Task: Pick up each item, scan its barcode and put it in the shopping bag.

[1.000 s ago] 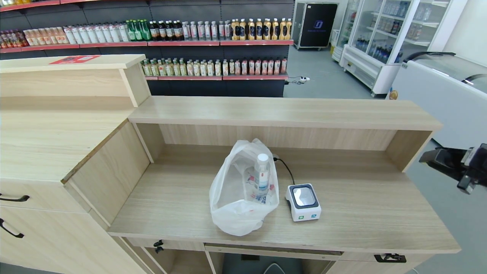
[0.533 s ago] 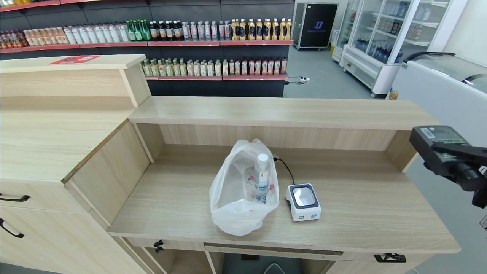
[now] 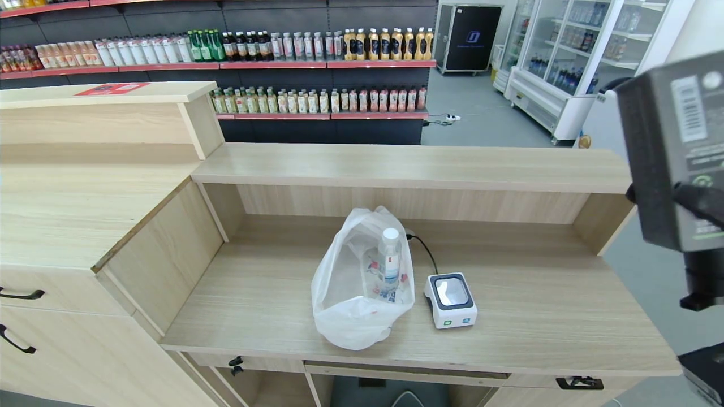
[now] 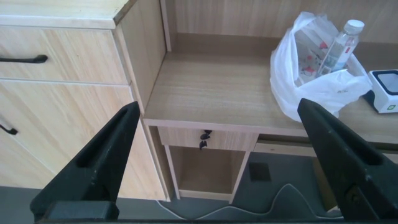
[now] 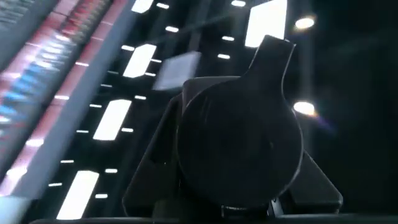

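A white shopping bag stands open on the wooden counter, with a clear bottle upright inside it. Just right of the bag sits a white barcode scanner, its window facing up. At the far right, high above the counter's right end, my right gripper is shut on a dark grey box with a barcode label facing me. My left gripper hangs open in front of the counter, below its edge, with the bag, bottle and scanner beyond it.
A raised shelf runs along the counter's back and a taller cabinet closes the left side. Drawers with black handles sit left of the counter. Store shelves of bottles and fridges stand behind.
My right arm has lifted the dark box from low at the right edge to high up and much closer to the head camera. Bag, bottle and scanner have not moved.
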Controlling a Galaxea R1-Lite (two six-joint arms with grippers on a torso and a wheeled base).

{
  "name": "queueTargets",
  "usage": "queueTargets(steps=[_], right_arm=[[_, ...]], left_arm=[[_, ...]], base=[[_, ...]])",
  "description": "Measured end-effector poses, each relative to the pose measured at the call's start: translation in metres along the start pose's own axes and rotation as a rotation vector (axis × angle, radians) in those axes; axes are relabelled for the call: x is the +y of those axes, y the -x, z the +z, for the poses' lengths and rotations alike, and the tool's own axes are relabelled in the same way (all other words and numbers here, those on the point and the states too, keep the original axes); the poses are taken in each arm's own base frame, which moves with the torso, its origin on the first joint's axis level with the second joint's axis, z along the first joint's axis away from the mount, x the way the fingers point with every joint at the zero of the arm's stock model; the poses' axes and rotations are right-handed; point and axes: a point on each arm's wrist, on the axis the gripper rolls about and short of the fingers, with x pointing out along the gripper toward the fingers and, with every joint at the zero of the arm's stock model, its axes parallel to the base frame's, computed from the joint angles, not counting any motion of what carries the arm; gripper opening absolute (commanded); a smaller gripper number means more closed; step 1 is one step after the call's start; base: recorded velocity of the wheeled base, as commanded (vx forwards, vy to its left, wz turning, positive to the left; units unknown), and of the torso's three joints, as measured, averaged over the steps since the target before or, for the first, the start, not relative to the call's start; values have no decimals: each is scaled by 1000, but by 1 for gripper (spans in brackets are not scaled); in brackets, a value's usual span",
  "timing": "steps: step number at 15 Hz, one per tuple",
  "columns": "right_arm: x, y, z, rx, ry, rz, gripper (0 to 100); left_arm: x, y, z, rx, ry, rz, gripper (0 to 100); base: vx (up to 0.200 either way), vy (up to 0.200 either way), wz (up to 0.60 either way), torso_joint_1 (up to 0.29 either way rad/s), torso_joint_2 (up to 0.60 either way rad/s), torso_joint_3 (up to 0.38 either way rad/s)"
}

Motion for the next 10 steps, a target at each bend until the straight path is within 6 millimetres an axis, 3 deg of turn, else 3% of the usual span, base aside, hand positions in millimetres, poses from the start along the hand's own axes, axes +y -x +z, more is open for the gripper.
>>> queueTargets(steps=[2, 4, 10], right_arm=[[-13, -17, 4, 45, 58, -171, 0], [-17, -30, 14, 22, 2, -245, 0], [-6, -42, 49, -208, -308, -168, 0]], left_arm=[[0, 0, 0, 0, 0, 0, 100], [0, 0, 0, 0, 0, 0, 100], [0, 0, 0, 1, 0, 0, 100]], base=[[0, 0, 0, 0, 0, 0], [0, 0, 0, 0, 0, 0], [0, 0, 0, 0, 0, 0]])
